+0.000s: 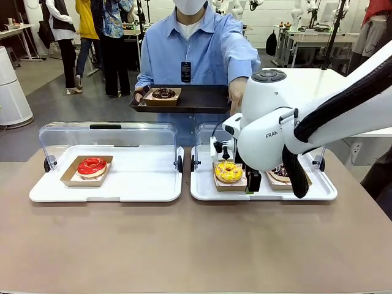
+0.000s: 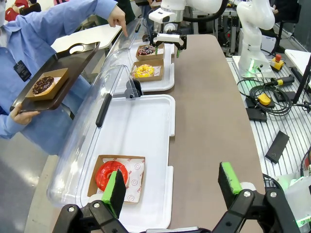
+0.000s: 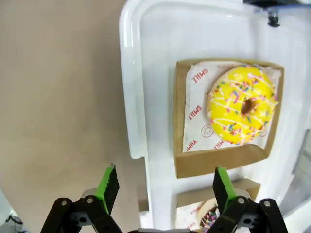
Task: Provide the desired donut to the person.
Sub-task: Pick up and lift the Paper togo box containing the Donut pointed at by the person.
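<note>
**Right arm poised over the right-hand display, pick not yet made**

I have the right gripper (image 3: 164, 187) hovering low over the white plastic display tray (image 3: 138, 92), jaws spread wide with nothing between them. The yellow-iced ring donut with coloured sprinkles (image 3: 242, 106) sits in its brown cardboard boat (image 3: 223, 162) just ahead of the fingers. A chocolate donut with sprinkles (image 1: 282, 172) lies in the boat beside it.

The person in the light blue shirt (image 1: 196, 49) holds a dark serving tray (image 1: 202, 98) and points a hand (image 2: 116, 17) down at this display. I cannot tell which of the two is meant, though I lean towards the yellow one.

The left gripper (image 2: 172, 187) hangs open and empty off to the side.

For the next move I need to centre over the chosen boat, descend and close on its cardboard wall. Then I carry it across to the serving tray.
</note>
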